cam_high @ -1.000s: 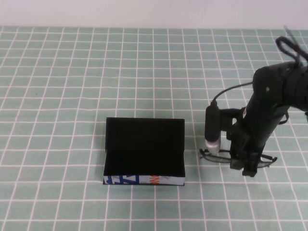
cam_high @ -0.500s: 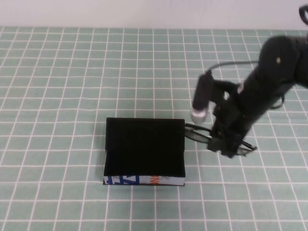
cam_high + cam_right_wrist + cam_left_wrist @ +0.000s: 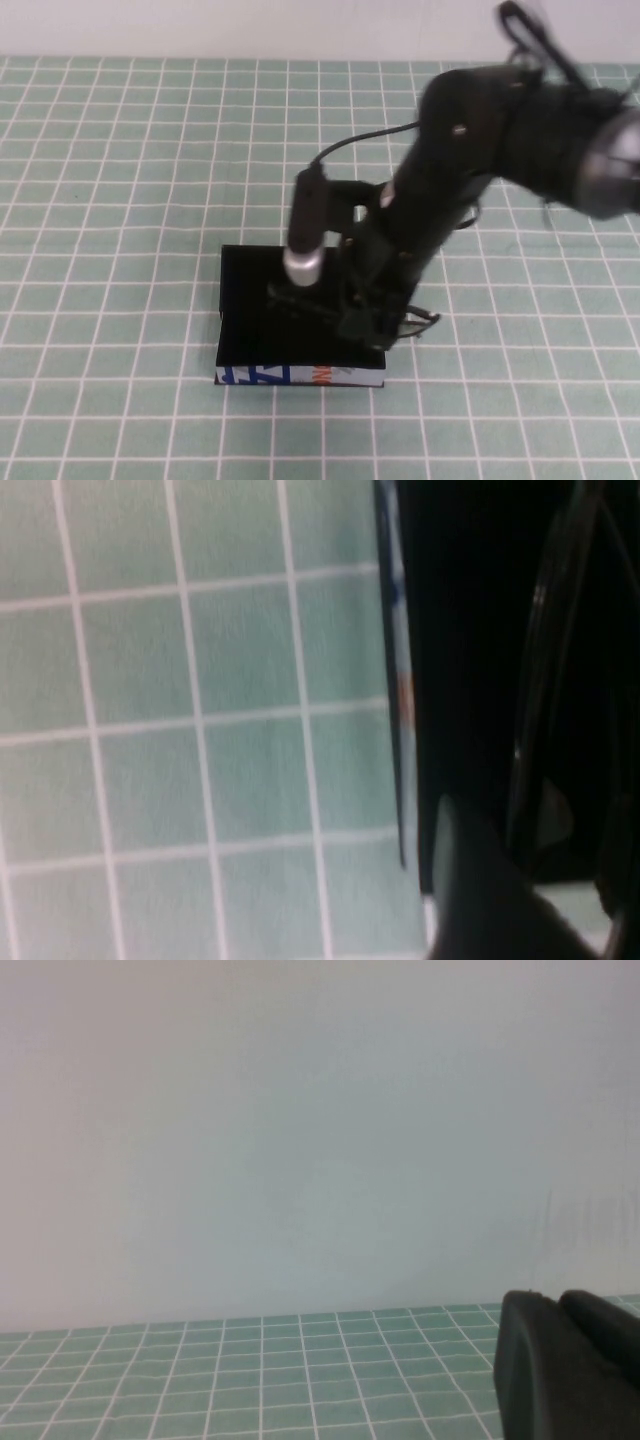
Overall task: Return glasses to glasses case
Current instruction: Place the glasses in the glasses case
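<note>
Reaching in from the robot's right, the right pincer hangs over the right half of the glasses case, its fingers pinched on the glasses and narrowed only as far as the thin frame allows. The glasses are held above the case's open interior, with one thin arm poking out past the case's right edge; most of the frame is lost against the black lining and the black arm. In the right wrist view a thin dark curve of the glasses shows over the case's black inside. The left pincer shows only as a dark edge in its own wrist view, raised above the tabletop and facing a pale wall; I cannot tell how its fingers stand.

The tabletop wears a green cloth gridded in white. The case sits near the middle, lid up at the far side, white front edge with blue and orange marks facing the robot.
</note>
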Controlling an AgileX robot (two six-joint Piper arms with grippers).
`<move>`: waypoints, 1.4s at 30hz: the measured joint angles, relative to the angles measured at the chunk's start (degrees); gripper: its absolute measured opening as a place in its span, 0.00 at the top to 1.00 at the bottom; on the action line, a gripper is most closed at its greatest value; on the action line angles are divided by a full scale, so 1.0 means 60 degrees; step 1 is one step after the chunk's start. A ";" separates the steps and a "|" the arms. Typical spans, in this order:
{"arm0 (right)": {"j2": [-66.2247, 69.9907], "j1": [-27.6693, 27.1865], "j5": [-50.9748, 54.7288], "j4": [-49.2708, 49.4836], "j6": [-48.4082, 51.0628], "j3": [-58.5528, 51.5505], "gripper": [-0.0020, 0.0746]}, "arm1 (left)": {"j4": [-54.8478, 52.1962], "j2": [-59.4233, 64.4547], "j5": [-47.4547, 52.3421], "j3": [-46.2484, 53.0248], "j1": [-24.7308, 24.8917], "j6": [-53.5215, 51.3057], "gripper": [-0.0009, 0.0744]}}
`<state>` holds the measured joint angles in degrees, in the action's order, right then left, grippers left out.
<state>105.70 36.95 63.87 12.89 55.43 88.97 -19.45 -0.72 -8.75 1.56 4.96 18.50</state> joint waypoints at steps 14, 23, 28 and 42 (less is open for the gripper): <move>0.2056 0.0751 0.0634 -0.0014 -0.0082 0.2315 0.67 | 0.0000 0.0000 0.0000 0.0000 0.0000 0.0000 0.99; 0.2220 0.0773 0.0679 -0.0266 -0.0082 0.2318 0.67 | 0.0000 0.0000 0.0000 0.0000 0.0000 0.0000 0.99; 0.2220 0.0773 0.0679 -0.0318 -0.0082 0.2318 0.67 | 0.0000 0.0000 0.0000 0.0000 0.0000 0.0000 0.99; 0.2525 0.0773 0.0697 -0.0332 0.0668 0.2318 0.67 | 0.0000 0.0000 0.0000 0.0000 0.0000 0.0000 0.99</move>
<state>120.85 41.59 68.05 10.90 59.44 102.88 -19.45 -0.72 -8.75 1.56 4.96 18.50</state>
